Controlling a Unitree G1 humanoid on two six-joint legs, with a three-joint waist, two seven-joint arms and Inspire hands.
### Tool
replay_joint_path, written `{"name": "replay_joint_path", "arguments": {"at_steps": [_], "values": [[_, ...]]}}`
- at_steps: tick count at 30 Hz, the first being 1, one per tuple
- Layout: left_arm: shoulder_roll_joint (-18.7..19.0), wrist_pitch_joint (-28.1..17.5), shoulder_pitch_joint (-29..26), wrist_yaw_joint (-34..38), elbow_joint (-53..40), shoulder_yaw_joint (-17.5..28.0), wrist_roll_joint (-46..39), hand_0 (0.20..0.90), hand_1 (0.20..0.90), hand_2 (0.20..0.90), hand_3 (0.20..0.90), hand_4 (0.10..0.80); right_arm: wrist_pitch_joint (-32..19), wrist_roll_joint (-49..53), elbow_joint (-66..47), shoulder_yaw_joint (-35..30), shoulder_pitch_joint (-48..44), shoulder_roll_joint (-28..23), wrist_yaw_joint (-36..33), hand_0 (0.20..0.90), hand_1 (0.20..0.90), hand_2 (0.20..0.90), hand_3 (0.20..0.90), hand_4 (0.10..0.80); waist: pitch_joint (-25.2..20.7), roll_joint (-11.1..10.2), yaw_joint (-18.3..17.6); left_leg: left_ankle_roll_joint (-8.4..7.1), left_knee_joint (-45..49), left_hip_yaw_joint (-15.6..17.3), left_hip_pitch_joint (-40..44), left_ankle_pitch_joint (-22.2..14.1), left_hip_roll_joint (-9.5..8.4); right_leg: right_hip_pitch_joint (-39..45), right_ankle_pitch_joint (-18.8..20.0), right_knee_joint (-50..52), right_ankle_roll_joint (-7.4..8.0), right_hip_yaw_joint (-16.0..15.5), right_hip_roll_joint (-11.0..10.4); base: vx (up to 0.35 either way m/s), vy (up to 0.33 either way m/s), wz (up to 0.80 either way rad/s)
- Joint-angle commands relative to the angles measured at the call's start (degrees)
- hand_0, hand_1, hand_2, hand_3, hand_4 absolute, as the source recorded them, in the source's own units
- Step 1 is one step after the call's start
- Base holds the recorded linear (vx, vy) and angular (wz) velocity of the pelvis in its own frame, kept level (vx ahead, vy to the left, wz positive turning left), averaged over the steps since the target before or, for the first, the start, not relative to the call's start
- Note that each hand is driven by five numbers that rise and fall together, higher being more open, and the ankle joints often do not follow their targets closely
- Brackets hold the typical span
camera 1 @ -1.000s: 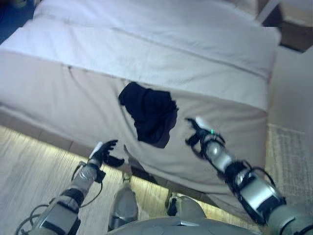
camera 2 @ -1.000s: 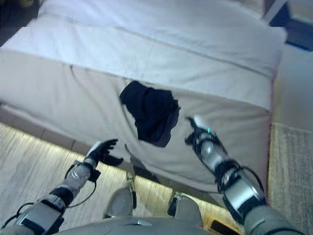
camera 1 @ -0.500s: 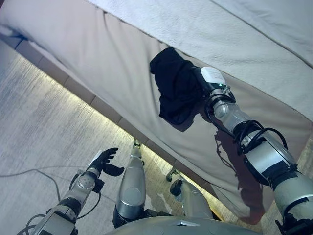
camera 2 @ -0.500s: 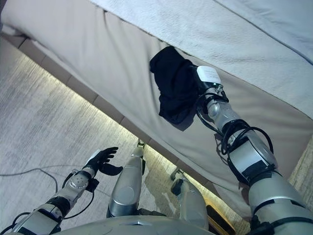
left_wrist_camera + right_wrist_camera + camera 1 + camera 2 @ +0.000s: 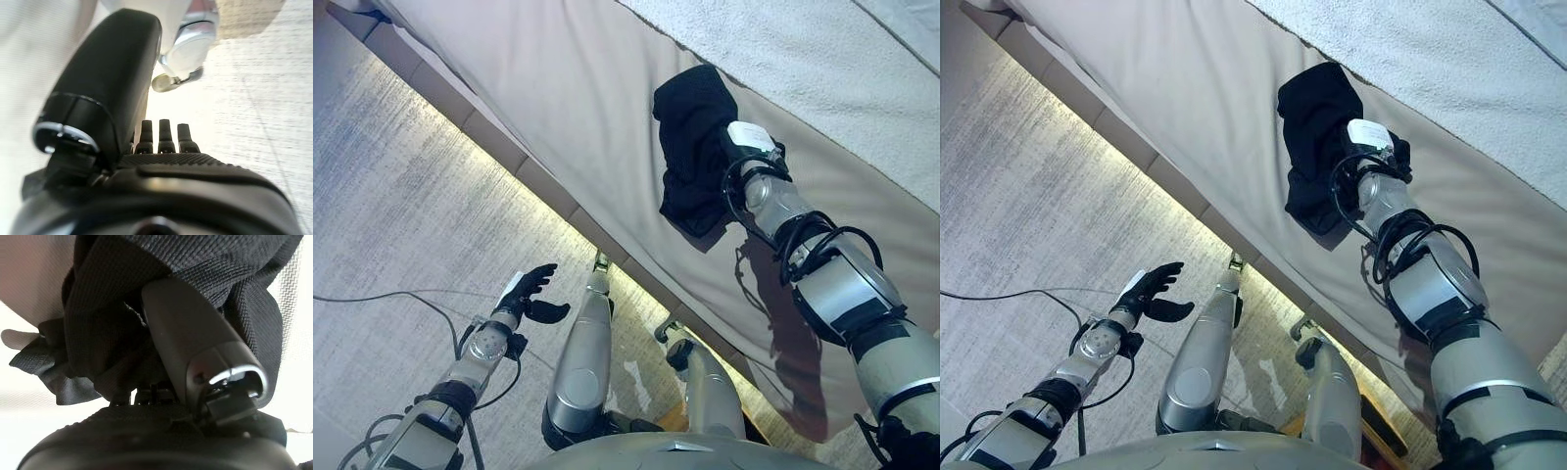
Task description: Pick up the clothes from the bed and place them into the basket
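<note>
A black garment (image 5: 690, 137) lies crumpled on the beige bed cover (image 5: 558, 88), close to the bed's near edge. My right hand (image 5: 751, 147) is pushed into the garment's right side. In the right wrist view the black cloth (image 5: 171, 279) bunches around the thumb (image 5: 195, 333) and hides the fingertips. My left hand (image 5: 530, 292) hangs low over the floor in front of the bed, open and holding nothing; its straight fingers (image 5: 165, 132) show in the left wrist view. No basket is in view.
A white textured blanket (image 5: 803, 49) covers the bed beyond the beige cover. A lit strip runs under the bed's base (image 5: 509, 157). Pale wood-grain floor (image 5: 391, 215) spreads out to the left of the bed.
The camera has tilted and swung, so the whole scene has shifted. My right hand reached forward from beside the garment into it. The left hand stays open over the floor.
</note>
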Motion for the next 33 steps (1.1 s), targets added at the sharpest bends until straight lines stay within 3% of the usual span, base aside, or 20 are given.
{"name": "replay_joint_path", "arguments": {"at_steps": [1, 11, 13, 16, 18, 22, 24, 27, 33], "values": [[2.55, -0.71, 3.11, 1.45, -3.51, -0.83, -1.51, 0.9, 0.9, 0.9, 0.9, 0.8, 3.33, 1.93, 4.07, -0.91, 2.27, -1.13, 2.37, 0.3, 0.3, 0.3, 0.2, 0.1, 0.72, 1.84, 1.35, 1.7, 10.08, -1.19, -4.83, -7.37, -1.79, -1.52, 3.37, 1.65, -0.72, 0.18, 0.71, 0.0, 0.0, 0.0], [3.05, -0.03, 3.75, 2.21, -4.75, -1.72, -2.23, 0.9, 0.9, 0.9, 0.9, 0.8, 2.61, 9.7, 5.64, -5.06, 2.06, -3.2, -6.23, 0.3, 0.3, 0.3, 0.2, 0.1, -0.06, 2.05, 0.19, 0.92, 7.8, -0.15, -0.94, -7.33, -0.92, 3.43, 3.47, -2.69, -0.55, 1.16, 2.16, -0.012, -0.004, -0.03], [2.81, -0.01, 3.82, 2.67, -4.42, -1.95, -2.45, 0.9, 0.9, 0.9, 0.9, 0.8, 0.2, 20.84, 5.7, -8.25, 2.62, -4.08, -8.98, 0.3, 0.3, 0.3, 0.2, 0.1, -0.75, 2.08, -0.51, 1.22, 5.44, 0.82, 0.38, -5.31, -0.75, 4.64, 4.96, -4.99, -1.01, 0.77, 2.53, -0.11, 0.036, -0.01], [2.4, 0.23, 4.02, 2.74, -3.86, -1.68, -2.56, 0.9, 0.9, 0.9, 0.9, 0.8, -3.31, 32.66, 4.99, -11.94, 3.97, -4.57, -9.31, 0.3, 0.3, 0.3, 0.2, 0.1, -1.65, 1.97, -1.29, 1.07, 3.51, 1.6, 2.44, -5.14, -0.47, 6.21, 5.05, -6.55, -0.87, 1.13, 2.96, -0.036, 0.043, -0.07], [1.75, 0.4, 4.45, 2.75, -3.06, -1.23, -2.22, 0.9, 0.9, 0.9, 0.9, 0.8, -8.57, 43.7, 3.65, -16.19, 5.76, -4.67, -6.78, 0.3, 0.3, 0.3, 0.2, 0.1, -2.74, 1.71, -2.17, 0.89, 1.64, 2.65, 4.71, -5.15, -0.16, 7.95, 4.9, -8.09, -0.71, 1.68, 3.48, 0.025, 0.077, -0.15], [-1.54, -0.14, 6.59, 2.94, 0.88, 1.0, -0.28, 0.9, 0.9, 0.9, 0.9, 0.8, -19.44, 59.99, -5.3, -26.27, 14.58, -3.45, 3.4, 0.3, 0.3, 0.3, 0.2, 0.1, -6.25, 1.04, -5.47, 0.67, -2.61, 5.52, 10.95, -5.35, 0.7, 12.16, 4.5, -11.04, -0.65, 3.25, 4.22, 0.047, 0.105, -0.17], [-3.4, -0.74, 8.14, 3.44, 2.67, 1.98, 1.09, 0.9, 0.9, 0.9, 0.9, 0.8, -21.01, 63.73, -13.3, -28.8, 20.67, -1.97, 5.59, 0.3, 0.3, 0.3, 0.2, 0.1, -7.94, 0.76, -7.3, 0.71, -4.72, 6.82, 14.11, -5.38, 0.83, 14.09, 4.59, -12.42, -0.58, 4.17, 4.37, 0.079, 0.117, -0.17], [-5.58, -1.05, 9.52, 3.97, 4.28, 3.3, 2.5, 0.9, 0.9, 0.9, 0.9, 0.8, -22.22, 66.53, -23.15, -30.41, 27.02, 0.05, 4.88, 0.3, 0.3, 0.3, 0.2, 0.1, -9.92, 0.55, -9.58, 0.85, -6.82, 8.11, 16.77, -4.97, 0.99, 15.34, 5.19, -13.72, -0.54, 5.35, 4.46, 0.074, 0.114, -0.16], [-11.22, -1.48, 14.46, 5.43, 6.53, 6.64, 4.77, 0.9, 0.9, 0.9, 0.9, 0.8, -26.81, 61.01, -48.76, -35.26, 47.83, 5.91, 2.42, 0.3, 0.3, 0.3, 0.2, 0.1, -15.95, 0.95, -16.17, 1.54, -12.79, 11.59, 24.23, -4.23, 0.95, 18.56, 6.49, -16.96, 0.21, 8.9, 4.53, 0.063, 0.1, -0.2]]}}
